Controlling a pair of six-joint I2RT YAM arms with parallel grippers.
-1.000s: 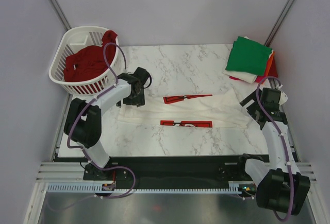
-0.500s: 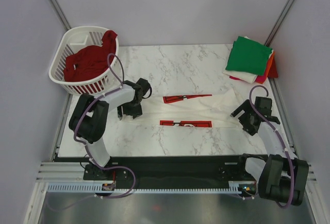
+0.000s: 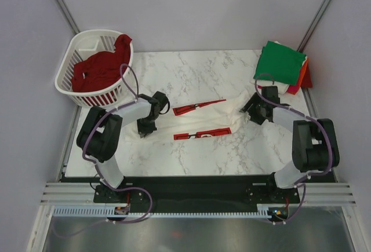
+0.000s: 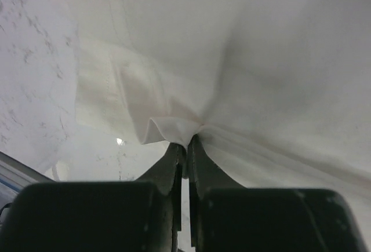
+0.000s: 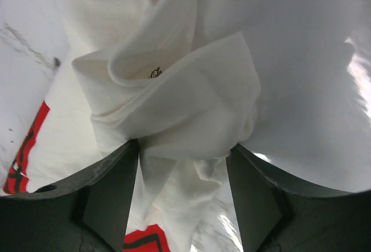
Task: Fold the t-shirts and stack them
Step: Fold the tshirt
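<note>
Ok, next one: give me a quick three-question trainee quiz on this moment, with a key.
1. What lies in the basket? A green shirt; B dark red shirt; C nothing.
2. True or false: the left tool is shut on the white shirt's edge.
3. Fill in: the folded stack, far right, is topped by a ___ shirt.
Key: 1 B; 2 true; 3 green.

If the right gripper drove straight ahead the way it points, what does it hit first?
The bunched fold of the white t-shirt, which sits right between the right gripper's fingers. The marble table is probably just behind the cloth, but depth is unclear.
</note>
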